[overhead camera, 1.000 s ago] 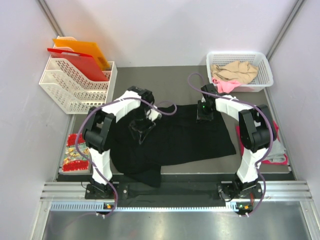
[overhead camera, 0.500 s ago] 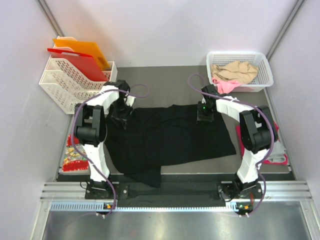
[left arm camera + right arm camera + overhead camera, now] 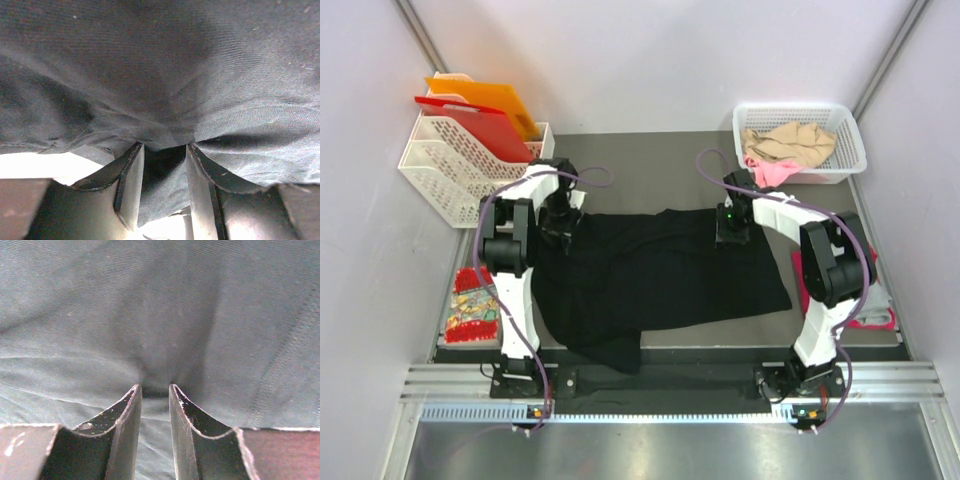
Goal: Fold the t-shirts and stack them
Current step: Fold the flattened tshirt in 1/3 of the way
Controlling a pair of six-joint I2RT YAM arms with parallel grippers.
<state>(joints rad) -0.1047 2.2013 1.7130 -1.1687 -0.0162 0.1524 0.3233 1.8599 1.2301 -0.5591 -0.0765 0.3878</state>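
Black shirt point(image 3: 670, 280) lies spread across the middle of the tabletop point(image 3: 650, 165), wide but not tidy. Its near left part is bunched into a lump at the front edge.

Both hands are down on its far edge. The left hand point(image 3: 558, 230) is at the far left corner, and its wrist view shows the fingertips still apart over the black cloth. The right hand point(image 3: 731, 232) is further along the same edge, fingers drawn close on a small pucker of the same cloth.

Here's the worry: the right hand's pinch looks shallow. On a lift or a pull toward the near side, it could slip out, and that edge would drop skewed. The right hand may also have caught only the top layer, so the fold could come out twisted. And that lump at the front could drag along and wrinkle the whole thing.

Off at the far right, the basket point(image 3: 798, 107) holds a beige shirt point(image 3: 788, 140) and a pink shirt point(image 3: 770, 172), not yet folded.
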